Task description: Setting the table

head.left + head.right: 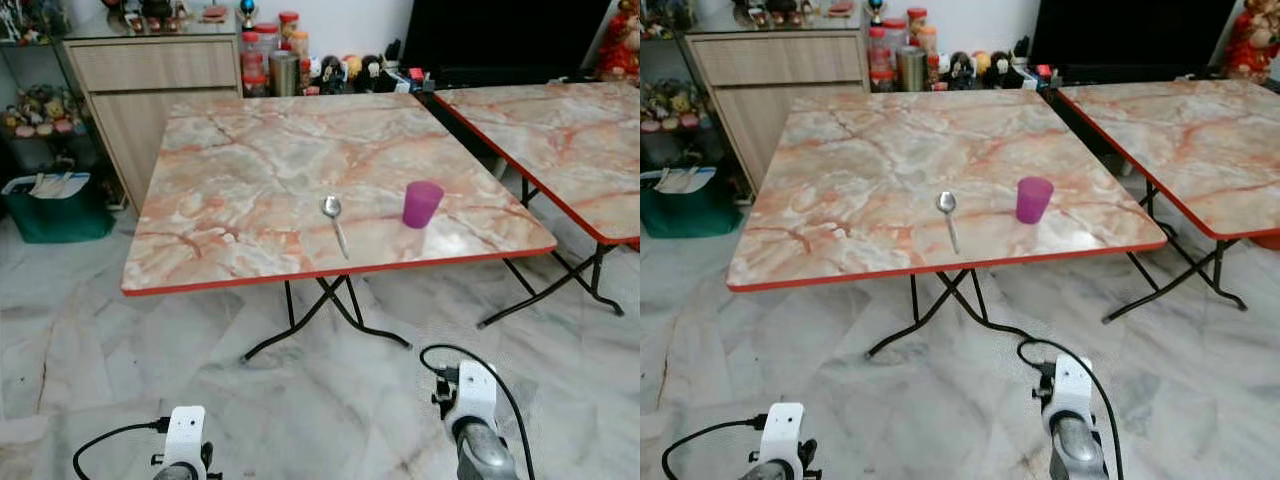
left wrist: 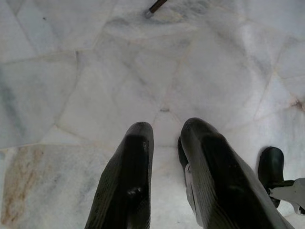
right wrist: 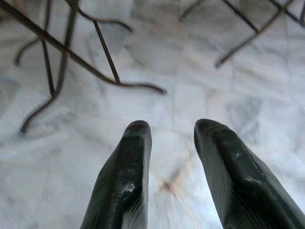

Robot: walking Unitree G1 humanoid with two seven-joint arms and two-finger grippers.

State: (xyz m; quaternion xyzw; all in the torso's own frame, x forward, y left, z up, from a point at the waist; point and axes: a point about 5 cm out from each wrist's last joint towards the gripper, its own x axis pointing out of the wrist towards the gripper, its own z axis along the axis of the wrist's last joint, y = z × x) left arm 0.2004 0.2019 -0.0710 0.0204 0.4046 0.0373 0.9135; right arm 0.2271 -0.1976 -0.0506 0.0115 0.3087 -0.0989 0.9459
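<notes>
Currently: left gripper parted, empty, over floor | right gripper parted, empty | spoon beside cup

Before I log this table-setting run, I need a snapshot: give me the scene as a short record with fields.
table: marble-pattern folding table with red edge, ahead of the robot
spoon: metal spoon lying flat near the front edge
cup: purple cup upright, to the right of the spoon, apart from it
second table: same pattern, to the right
left gripper: over the marble floor, fingers apart, holding nothing
right gripper: over the floor, fingers apart, holding nothing
background: wooden cabinet behind the table
</notes>
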